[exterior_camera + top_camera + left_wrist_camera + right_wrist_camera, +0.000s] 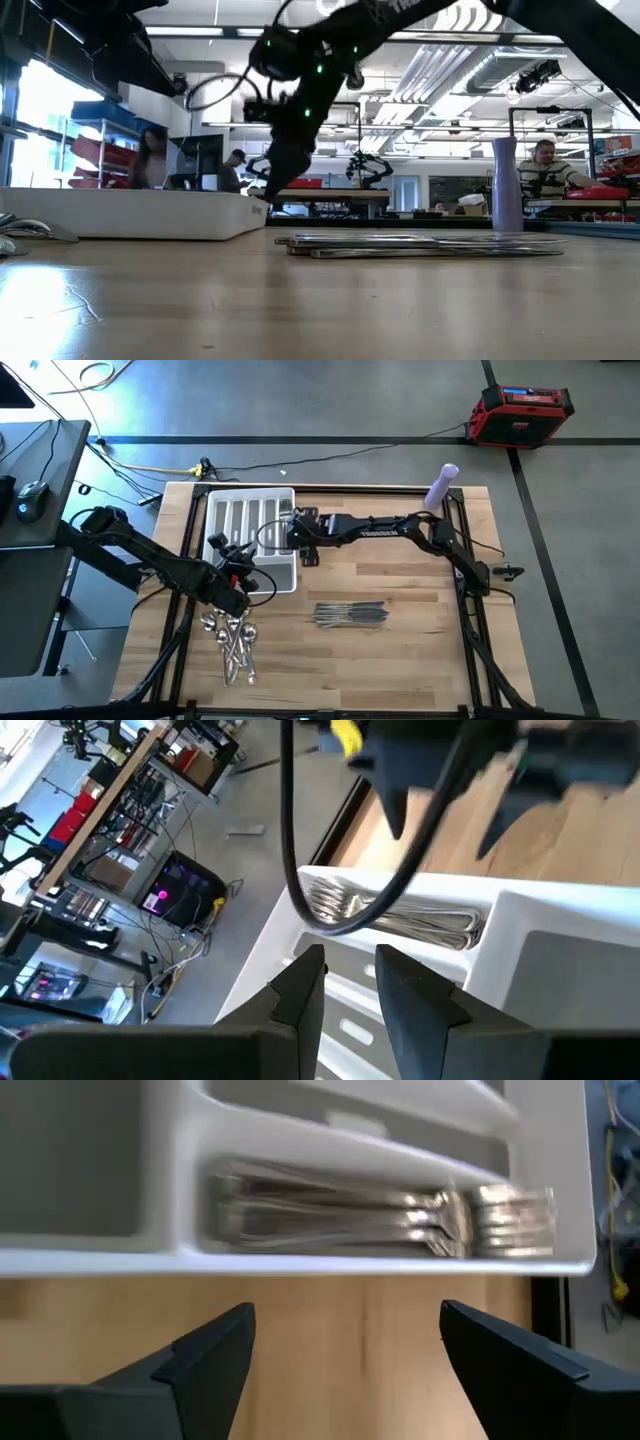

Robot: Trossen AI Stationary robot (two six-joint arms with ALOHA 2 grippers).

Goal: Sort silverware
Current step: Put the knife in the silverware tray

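High view shows the white tray [283,582] near the table's [420,660] far left corner. Forks [400,1220] already fill its outer slot. The right gripper [345,1345], fingers spread and empty, hovers just beside that slot. The left gripper [350,985], fingers nearly closed on nothing, hangs over the tray. Spoons [232,640] and knives [350,614] lie unsorted nearer the front edge.

my work surface is a light wooden table [400,575] with a dark frame around its edge. a white tray [250,520] sits on it. taking the tray as my landmark: a heap of spoons [232,640] lies on the wood just in front of it, a bundle of knives [350,614] lies beside that heap, and a purple bottle [441,487] stands at the table's far edge.
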